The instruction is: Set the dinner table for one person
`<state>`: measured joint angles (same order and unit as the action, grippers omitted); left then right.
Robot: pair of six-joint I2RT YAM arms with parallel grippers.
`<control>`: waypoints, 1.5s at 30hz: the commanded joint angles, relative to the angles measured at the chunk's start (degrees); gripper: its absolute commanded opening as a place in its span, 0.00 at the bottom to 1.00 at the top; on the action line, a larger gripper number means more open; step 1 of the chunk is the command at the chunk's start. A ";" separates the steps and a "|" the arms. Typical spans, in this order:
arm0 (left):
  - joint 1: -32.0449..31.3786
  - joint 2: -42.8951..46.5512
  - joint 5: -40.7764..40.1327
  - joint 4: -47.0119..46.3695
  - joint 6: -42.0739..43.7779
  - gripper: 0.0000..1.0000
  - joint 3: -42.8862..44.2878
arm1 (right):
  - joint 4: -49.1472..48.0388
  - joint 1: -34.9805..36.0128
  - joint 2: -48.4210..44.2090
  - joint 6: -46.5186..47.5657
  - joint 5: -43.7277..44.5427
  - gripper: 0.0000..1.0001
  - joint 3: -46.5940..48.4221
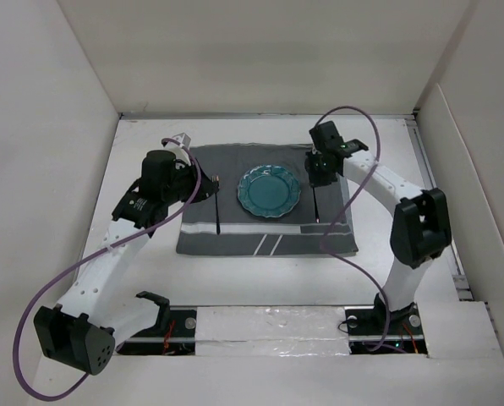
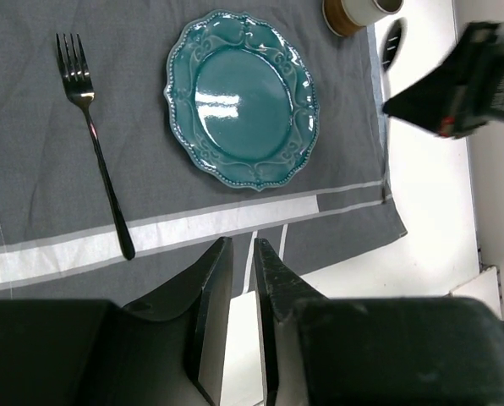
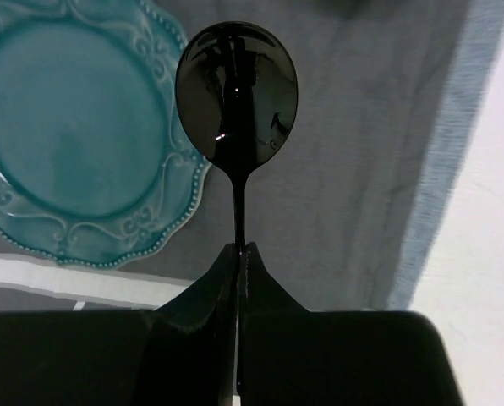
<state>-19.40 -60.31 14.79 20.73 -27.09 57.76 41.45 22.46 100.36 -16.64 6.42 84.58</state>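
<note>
My right pincer (image 3: 238,249) is clamped on the thin handle of a black spoon (image 3: 237,89). Its glossy bowl points away over the grey mat (image 3: 345,169), just beside the scalloped teal plate (image 3: 70,127). The right wrist view shows this grip; from above the spoon is a thin dark line right of the plate. I cannot tell whether it touches the mat.

My left pincer (image 2: 242,245) stands a narrow gap apart with nothing between its fingers, above the mat's near striped edge. Only the left wrist view shows that gap. That view also shows the fork (image 2: 95,144) lying flat on the mat left of the plate, tines pointing away, and a brown round thing (image 2: 345,13) at the mat's far right corner, cut off by the frame.

Only the top view takes in the whole tabletop (image 1: 260,279): plain, matte white and rectangular, walled by white panels. The mat lies across its middle, and both my arms reach in from the near edge.
</note>
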 commanded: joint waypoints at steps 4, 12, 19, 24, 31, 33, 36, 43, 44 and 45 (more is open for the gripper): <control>-0.11 0.55 -0.81 -2.01 -1.65 0.15 0.25 | -1.46 0.22 9.57 0.91 -3.25 0.00 4.89; -0.11 1.60 -2.57 -0.69 -2.09 0.17 -0.98 | -2.07 -1.10 17.15 -0.23 -2.46 0.00 8.41; -0.11 1.34 -3.27 -0.34 -2.18 0.18 -1.77 | -3.22 -2.24 19.17 -1.81 -1.49 0.00 9.99; -0.11 0.46 -3.54 -0.60 -2.09 0.19 -1.59 | -3.48 -2.24 20.32 -2.08 -0.09 0.00 11.40; -0.11 -0.33 -3.71 -1.04 -2.09 0.28 -2.12 | -3.13 -2.24 21.64 -1.90 -0.79 0.32 11.40; -0.11 -0.51 -4.06 -1.13 -1.74 0.32 -1.95 | -3.13 -2.24 20.24 -1.90 -0.96 0.41 10.70; -0.11 -0.68 -4.33 -1.57 -0.69 0.35 -0.46 | -2.17 -2.24 13.24 -1.55 -3.68 0.46 10.34; -0.11 -2.87 -4.68 -2.80 -0.15 0.41 12.16 | -5.75 -1.19 -13.45 -0.58 -6.86 0.15 9.48; -0.11 -4.18 -4.94 -2.89 -0.42 0.42 14.55 | -9.60 -1.19 -17.43 -1.45 -6.77 0.00 8.51; -0.11 -4.81 -5.46 -2.72 -0.42 0.44 17.10 | -11.90 -1.80 -21.30 -1.64 -3.20 0.00 5.72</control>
<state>-19.40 -64.64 10.24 21.69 -28.08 66.76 37.36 20.67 92.79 -17.98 1.34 92.23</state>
